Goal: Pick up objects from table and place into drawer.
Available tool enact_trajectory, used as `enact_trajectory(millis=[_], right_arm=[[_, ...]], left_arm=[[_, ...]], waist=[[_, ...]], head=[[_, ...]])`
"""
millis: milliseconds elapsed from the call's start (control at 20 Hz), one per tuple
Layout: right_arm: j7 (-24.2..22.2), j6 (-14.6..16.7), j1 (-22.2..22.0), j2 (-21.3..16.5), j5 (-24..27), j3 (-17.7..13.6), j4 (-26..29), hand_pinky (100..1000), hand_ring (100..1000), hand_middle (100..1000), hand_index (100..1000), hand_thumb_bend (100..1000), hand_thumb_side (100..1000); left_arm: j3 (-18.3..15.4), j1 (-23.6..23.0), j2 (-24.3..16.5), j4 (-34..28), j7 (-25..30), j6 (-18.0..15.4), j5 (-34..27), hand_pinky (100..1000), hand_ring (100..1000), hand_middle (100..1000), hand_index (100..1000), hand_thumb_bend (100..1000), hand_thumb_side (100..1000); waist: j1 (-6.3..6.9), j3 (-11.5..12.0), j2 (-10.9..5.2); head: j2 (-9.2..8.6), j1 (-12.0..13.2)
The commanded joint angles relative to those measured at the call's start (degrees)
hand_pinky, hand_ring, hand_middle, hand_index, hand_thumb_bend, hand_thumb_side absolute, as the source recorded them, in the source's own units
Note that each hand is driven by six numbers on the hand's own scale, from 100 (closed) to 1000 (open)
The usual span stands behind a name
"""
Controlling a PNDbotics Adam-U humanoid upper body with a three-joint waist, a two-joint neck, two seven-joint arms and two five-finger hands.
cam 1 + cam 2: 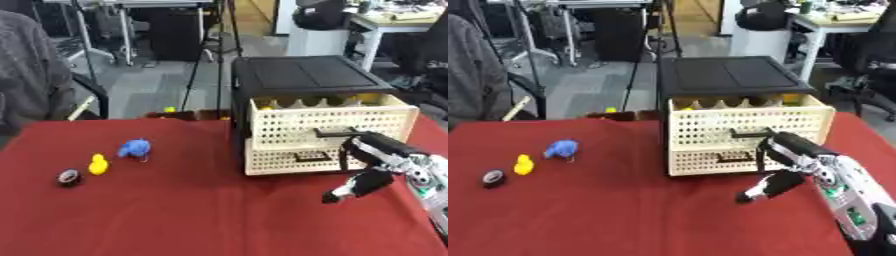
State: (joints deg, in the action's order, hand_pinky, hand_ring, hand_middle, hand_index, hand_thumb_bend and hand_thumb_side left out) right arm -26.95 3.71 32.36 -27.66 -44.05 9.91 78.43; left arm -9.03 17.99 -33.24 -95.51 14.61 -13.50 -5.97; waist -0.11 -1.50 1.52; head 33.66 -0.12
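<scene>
A black-framed cabinet with two cream lattice drawers stands on the red table at the right. Its upper drawer is pulled out a little, and yellow things show inside it. My right hand comes in from the right. Its bent fingers reach the right end of that drawer's dark handle, and the thumb points down to the left above the cloth. At the left lie a blue toy, a yellow duck and a small dark round thing.
A person in grey sits at the table's far left corner beside a chair. Beyond the far edge a small yellow thing lies on the floor. Tripod legs and desks stand further back.
</scene>
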Motion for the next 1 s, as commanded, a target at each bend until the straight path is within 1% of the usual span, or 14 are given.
enact_trajectory(millis=[50, 600, 800, 1000], right_arm=[[0.12, 0.13, 3.0, -1.79, -0.6, -0.7, -0.57, 141, 100, 100, 654, 961, 531], [0.23, 0.49, 5.02, -0.23, -2.09, -0.84, -5.68, 144, 100, 100, 656, 957, 508], [0.16, 0.68, 4.4, -0.25, -2.13, -0.8, -5.93, 144, 100, 100, 654, 953, 503], [-0.12, 1.06, 3.56, -0.45, -1.89, -0.51, -4.74, 144, 100, 100, 652, 953, 505]], left_arm=[[-0.74, 0.45, -0.78, -0.52, 0.39, 0.02, 0.32, 363, 408, 495, 786, 100, 676], [-0.8, 0.28, -0.09, -0.39, 0.93, 0.08, 0.45, 361, 406, 494, 786, 100, 680], [-0.91, 0.12, -0.01, -0.31, 1.02, 0.1, 0.6, 360, 406, 493, 787, 100, 682], [-0.96, 0.1, 0.02, -0.22, 1.08, 0.13, 0.67, 361, 406, 494, 787, 100, 682]], waist=[[0.01, 0.48, -0.69], [0.21, 2.31, -0.53], [0.15, 2.32, -0.48], [0.07, 2.12, -0.52]], head=[[-0.15, -0.2], [-0.37, -0.53], [-0.31, -0.5], [-0.33, -0.42]])
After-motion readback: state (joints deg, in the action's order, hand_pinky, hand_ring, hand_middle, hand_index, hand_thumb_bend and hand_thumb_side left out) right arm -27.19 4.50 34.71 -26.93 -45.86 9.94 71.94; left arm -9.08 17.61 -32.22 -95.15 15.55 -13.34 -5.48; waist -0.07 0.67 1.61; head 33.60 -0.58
